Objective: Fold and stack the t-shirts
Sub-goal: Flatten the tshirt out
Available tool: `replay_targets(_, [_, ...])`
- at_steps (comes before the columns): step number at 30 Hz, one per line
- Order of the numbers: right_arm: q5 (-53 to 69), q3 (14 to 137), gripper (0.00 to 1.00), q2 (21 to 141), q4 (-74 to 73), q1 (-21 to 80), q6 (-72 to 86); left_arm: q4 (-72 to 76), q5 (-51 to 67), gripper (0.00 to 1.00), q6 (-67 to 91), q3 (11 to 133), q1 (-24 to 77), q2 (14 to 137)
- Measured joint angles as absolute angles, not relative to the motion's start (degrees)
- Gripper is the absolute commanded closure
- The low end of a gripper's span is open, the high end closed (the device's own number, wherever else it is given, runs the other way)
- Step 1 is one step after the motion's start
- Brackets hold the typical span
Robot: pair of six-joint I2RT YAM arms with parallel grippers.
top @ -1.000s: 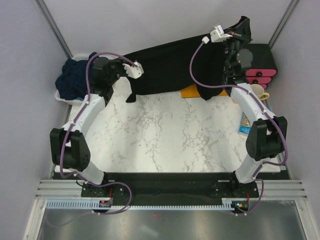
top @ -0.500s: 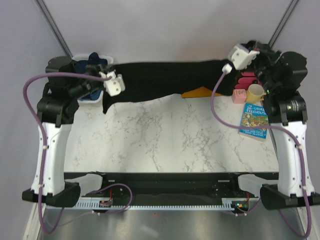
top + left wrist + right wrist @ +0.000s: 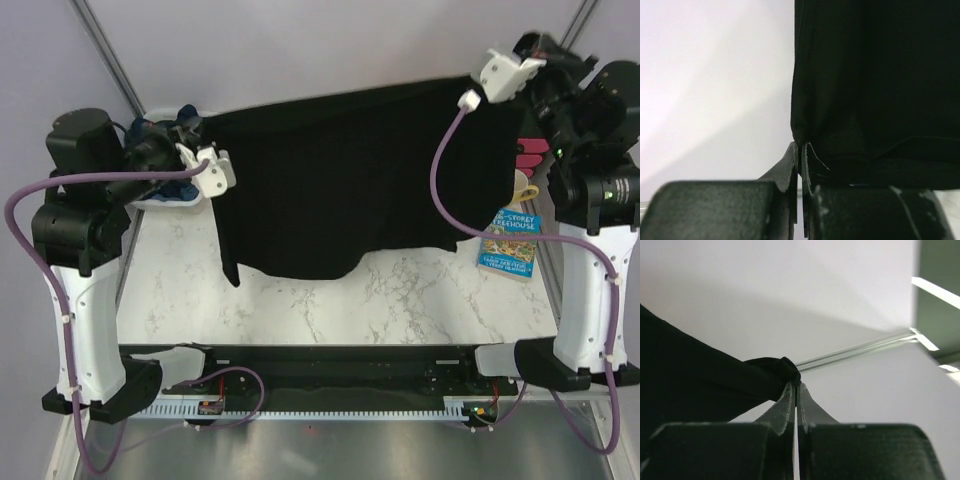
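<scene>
Noting the white marble-patterned table nearest, at 6 o'clock: hard, smooth, grey-veined. Above it, the black t-shirt, held up off the surface and spread as a broad soft sheet. Matte and limp, lower edge wavy, sagging toward 6 o'clock. Long axis from 9 to 3 o'clock, tipped a little higher at the 3 o'clock end; upper edge pulled taut between the two grips. Narrow flap dangling at 7 o'clock, maybe a sleeve, cannot tell.

Left gripper pinched tight on a corner of the cloth at 10 o'clock, with a folded seam bunched against the fingertips in the wrist view. Right gripper clamped on a small knot of fabric at 2 o'clock, fingers pressed together.

Picture book lying flat at 3 o'clock, partly overlapped by the cloth's edge. Yellow mug and pink drawers beyond it, mostly hidden behind the cloth and the right arm. Far off at 10 o'clock, navy t-shirts crumpled in a white bin, partly blocked by the left arm. Neckline and front of the black shirt not discernible.
</scene>
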State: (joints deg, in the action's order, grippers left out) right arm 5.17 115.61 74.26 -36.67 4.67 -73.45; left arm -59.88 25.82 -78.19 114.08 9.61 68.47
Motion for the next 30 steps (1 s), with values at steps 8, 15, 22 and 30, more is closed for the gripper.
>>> replay_targets(8, [3.81, 123.13, 1.00, 82.00, -22.83, 4.64, -73.01, -48.60, 26.22, 0.98, -79.42, 116.40, 9.21, 75.53])
replay_targets(15, [-0.34, 103.96, 1.00, 90.04, -5.43, 4.67, -74.87, -40.12, 27.07, 0.98, -81.69, 113.16, 6.42, 93.01])
replay_targets(22, [-4.67, 128.88, 1.00, 118.61, 4.08, 4.45, -79.61, -28.64, 22.57, 0.98, -85.32, 138.47, 5.58, 121.54])
replay_targets(30, [0.03, 140.25, 1.00, 120.62, 29.78, 3.14, -85.43, 2.96, 19.25, 0.98, -87.57, 135.68, 7.20, 116.66])
